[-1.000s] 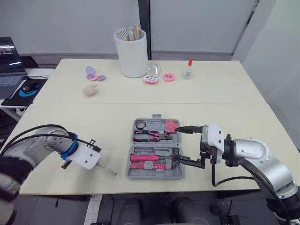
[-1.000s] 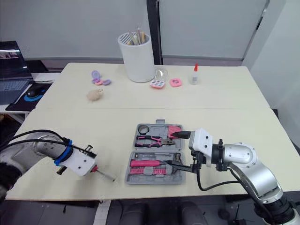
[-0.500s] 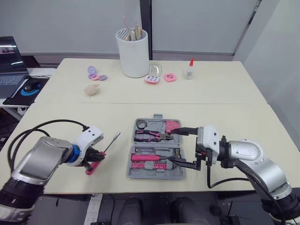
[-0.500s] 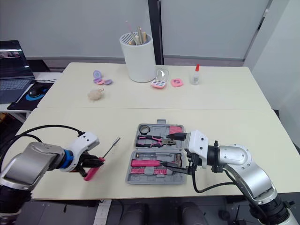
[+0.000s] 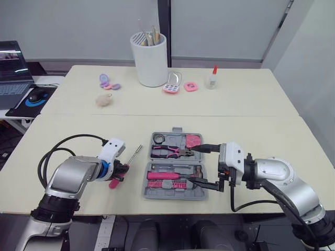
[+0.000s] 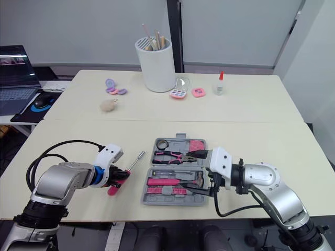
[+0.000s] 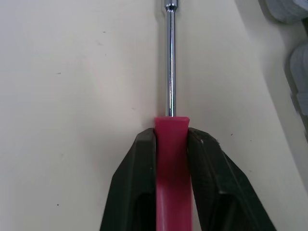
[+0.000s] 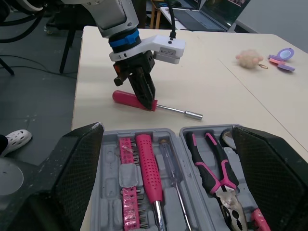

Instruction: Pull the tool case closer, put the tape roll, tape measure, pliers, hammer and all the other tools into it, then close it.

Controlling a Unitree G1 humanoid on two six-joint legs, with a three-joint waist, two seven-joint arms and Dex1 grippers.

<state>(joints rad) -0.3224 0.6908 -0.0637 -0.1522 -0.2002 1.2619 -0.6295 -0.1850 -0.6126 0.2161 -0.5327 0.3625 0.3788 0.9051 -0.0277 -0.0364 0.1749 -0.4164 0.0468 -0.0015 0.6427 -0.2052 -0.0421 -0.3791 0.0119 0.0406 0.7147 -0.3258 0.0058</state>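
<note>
One tool in transit: the left claw (image 5: 119, 171) is clenched on the pink handle of the screwdriver (image 5: 128, 162), just left of the open tool case (image 5: 175, 197).

The screwdriver is low over the bench (image 5: 251, 130); contact cannot be confirmed. Its long axis runs diagonally, handle toward the robot and steel tip toward the far left corner of the case. The case slots run lengthwise, so the shaft probably needs turning before insertion. The left arm is the nearer one. The right claw (image 5: 191, 164) stands released, with one finger over each half of the case at its right edge. Compared with half a second ago, the left claw has carried the screwdriver rightward, closer to the case; the right claw is essentially unchanged.
</note>
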